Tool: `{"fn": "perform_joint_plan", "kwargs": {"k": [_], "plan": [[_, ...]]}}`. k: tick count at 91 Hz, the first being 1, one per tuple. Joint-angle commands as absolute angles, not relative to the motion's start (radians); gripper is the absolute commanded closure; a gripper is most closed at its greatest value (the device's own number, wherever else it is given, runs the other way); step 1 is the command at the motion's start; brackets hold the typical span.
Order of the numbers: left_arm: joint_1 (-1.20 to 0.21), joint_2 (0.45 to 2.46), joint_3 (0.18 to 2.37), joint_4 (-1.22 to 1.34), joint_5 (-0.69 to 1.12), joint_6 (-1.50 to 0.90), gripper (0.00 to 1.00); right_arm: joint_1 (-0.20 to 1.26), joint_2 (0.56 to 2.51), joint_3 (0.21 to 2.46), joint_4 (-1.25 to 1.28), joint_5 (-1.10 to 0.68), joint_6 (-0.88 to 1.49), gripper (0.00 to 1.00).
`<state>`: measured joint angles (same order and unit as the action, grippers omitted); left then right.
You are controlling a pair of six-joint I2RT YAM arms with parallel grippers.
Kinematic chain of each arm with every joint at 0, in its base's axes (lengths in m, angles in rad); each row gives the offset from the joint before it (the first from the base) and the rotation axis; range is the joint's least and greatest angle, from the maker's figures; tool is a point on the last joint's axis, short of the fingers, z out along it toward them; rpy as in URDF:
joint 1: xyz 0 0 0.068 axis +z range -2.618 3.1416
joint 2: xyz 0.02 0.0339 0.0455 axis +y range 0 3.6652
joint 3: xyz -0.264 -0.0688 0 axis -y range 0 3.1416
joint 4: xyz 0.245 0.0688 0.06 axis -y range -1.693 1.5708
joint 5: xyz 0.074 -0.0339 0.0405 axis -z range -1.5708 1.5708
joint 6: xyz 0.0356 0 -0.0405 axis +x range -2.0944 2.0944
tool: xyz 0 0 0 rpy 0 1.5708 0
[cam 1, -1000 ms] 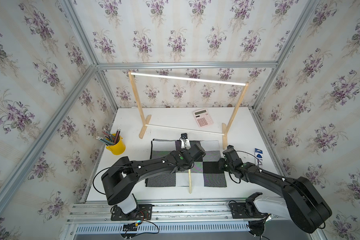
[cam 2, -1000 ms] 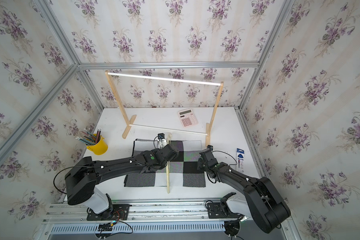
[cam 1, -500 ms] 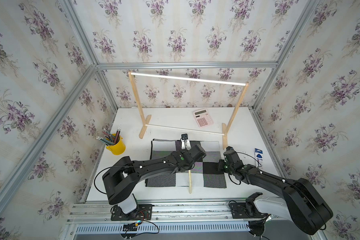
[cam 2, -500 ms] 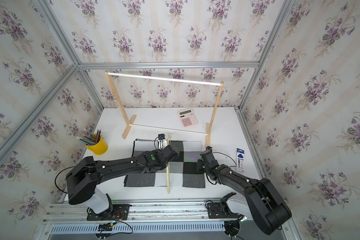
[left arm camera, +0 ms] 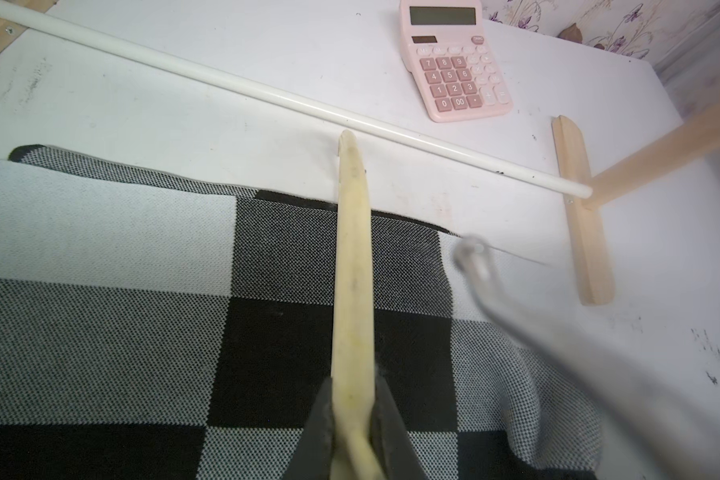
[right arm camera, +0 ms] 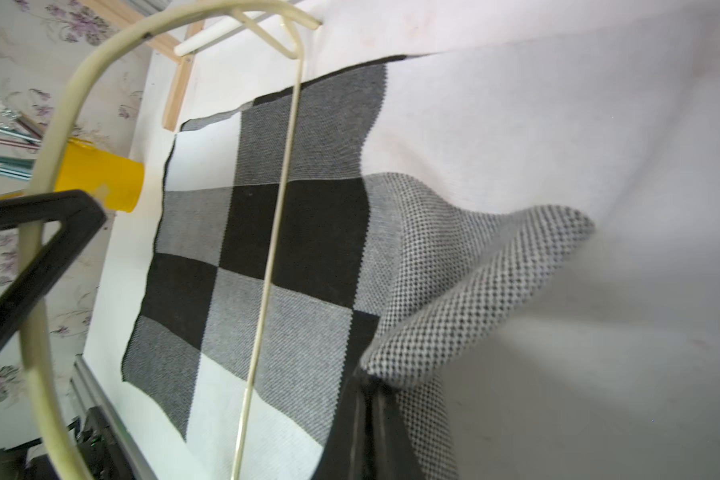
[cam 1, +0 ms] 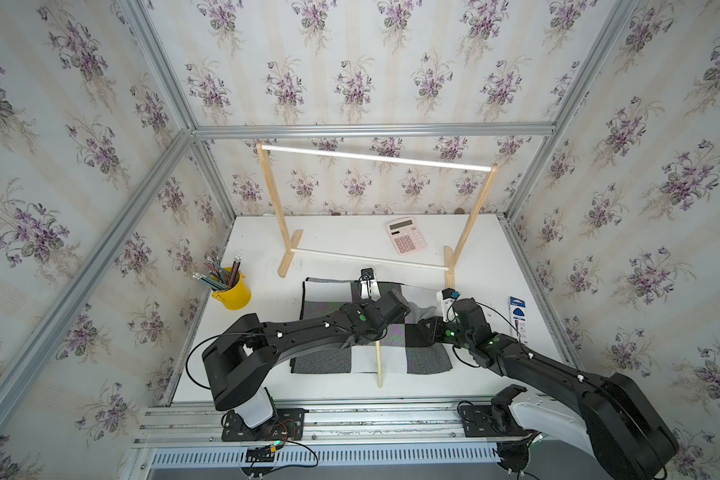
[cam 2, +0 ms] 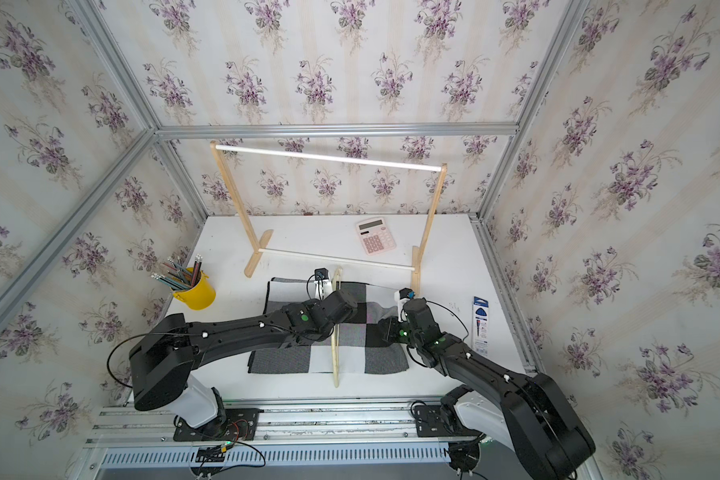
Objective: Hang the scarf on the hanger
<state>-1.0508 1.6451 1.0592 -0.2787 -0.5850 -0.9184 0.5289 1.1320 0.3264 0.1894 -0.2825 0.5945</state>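
Pinching slim cream arched hanger (cam 1: 378, 365) with left gripper (left arm camera: 352, 399), held on edge across soft knit checked scarf (cam 1: 427, 359), flat at centre. Pinching scarf's raised right-edge fold with right gripper (right arm camera: 368, 395). Bare white table (cam 1: 487, 270) right and near; wooden rack (cam 1: 375, 158) close behind far edge.

Left gripper (left arm camera: 352, 415) clamped on hanger (left arm camera: 352, 257) arm. Hanger crosses checkered scarf (left arm camera: 121, 332), tip near white rod (left arm camera: 267, 91). Scarf rumpled at one end on table (left arm camera: 184, 120). Pink calculator (left arm camera: 454, 62) beyond rod, wooden foot (left arm camera: 585, 216) nearby.
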Motion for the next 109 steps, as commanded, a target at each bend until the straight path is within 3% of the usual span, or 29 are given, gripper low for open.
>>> {"fn": "perform_joint_plan", "kwargs": {"k": [1, 35, 78, 109], "plan": [[-1.049, 1.652, 1.046, -0.462, -0.511, -0.925, 1.0, 0.583, 1.18, 0.352, 0.333, -0.383, 0.572, 1.0], [-1.04, 1.651, 1.042, -0.452, -0.509, -0.91, 1.0, 0.708, 1.458, 0.482, 0.595, -0.467, 0.559, 1.0], [-1.031, 1.597, 0.963, -0.438, -0.553, -0.934, 1.0, 0.709, 1.831, 0.463, 1.35, -0.693, 0.73, 1.0], [-1.014, 1.639, 0.938, -0.488, -0.573, -0.984, 1.0, 0.727, 1.972, 0.546, 1.455, -0.738, 0.787, 1.0]]}}
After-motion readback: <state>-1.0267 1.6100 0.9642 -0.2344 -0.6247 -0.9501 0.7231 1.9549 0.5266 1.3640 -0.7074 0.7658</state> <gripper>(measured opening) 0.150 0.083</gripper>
